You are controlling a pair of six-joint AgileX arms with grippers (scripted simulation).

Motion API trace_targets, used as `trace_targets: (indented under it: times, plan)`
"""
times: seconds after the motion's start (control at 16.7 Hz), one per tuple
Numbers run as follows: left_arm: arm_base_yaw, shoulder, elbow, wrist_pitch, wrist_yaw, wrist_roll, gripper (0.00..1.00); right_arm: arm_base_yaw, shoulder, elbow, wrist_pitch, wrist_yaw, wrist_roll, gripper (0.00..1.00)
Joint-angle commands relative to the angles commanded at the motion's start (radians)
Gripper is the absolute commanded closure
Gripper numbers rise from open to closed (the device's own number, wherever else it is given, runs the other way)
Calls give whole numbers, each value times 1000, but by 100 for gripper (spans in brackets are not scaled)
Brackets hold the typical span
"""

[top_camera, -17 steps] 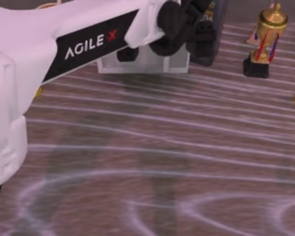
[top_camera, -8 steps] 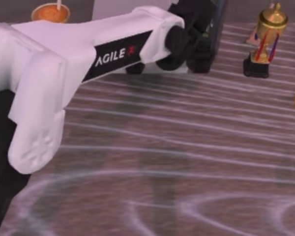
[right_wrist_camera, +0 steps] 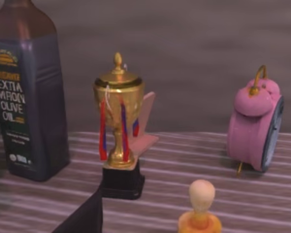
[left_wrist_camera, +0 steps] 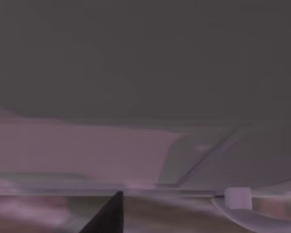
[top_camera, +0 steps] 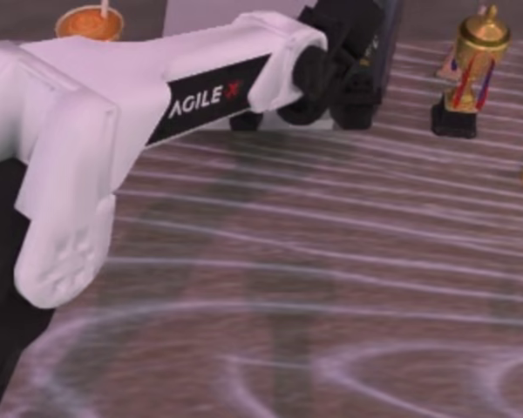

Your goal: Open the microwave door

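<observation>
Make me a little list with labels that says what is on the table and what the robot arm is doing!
working arm: white left arm, reaching to the far edge of the table
left gripper: black left gripper, at the front of the pale grey-white boxy microwave
microwave door: hidden behind the arm
right arm: not in the top view
beside microwave: dark olive oil bottle
other things: gold trophy cup on a black base, pink alarm clock, orange bowl
table: brown wooden table with pale streaks

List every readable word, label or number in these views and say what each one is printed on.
"AGILE X": black band on the left arm, reaching toward the microwave.
"EXTRA VIRGIN OLIVE OIL": label of the dark olive oil bottle.
Emblem above it and small marks below: too small to read.
</observation>
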Motion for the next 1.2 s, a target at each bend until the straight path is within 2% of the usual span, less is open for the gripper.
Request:
trace_targets:
  times: [0.54, 1.02, 1.08, 1.2]
  plan:
    - [0, 0, 0, 0, 0, 0, 98, 0, 0, 0, 0, 0, 0, 0]
    - [0, 0, 0, 0, 0, 0, 100, 0, 0, 0, 0, 0, 0, 0]
    - [-38, -27, -56, -7, 11, -2, 100, 0, 0, 0, 0, 0, 0, 0]
    - [-36, -39, -74, 3, 0, -4, 100, 0, 0, 0, 0, 0, 0, 0]
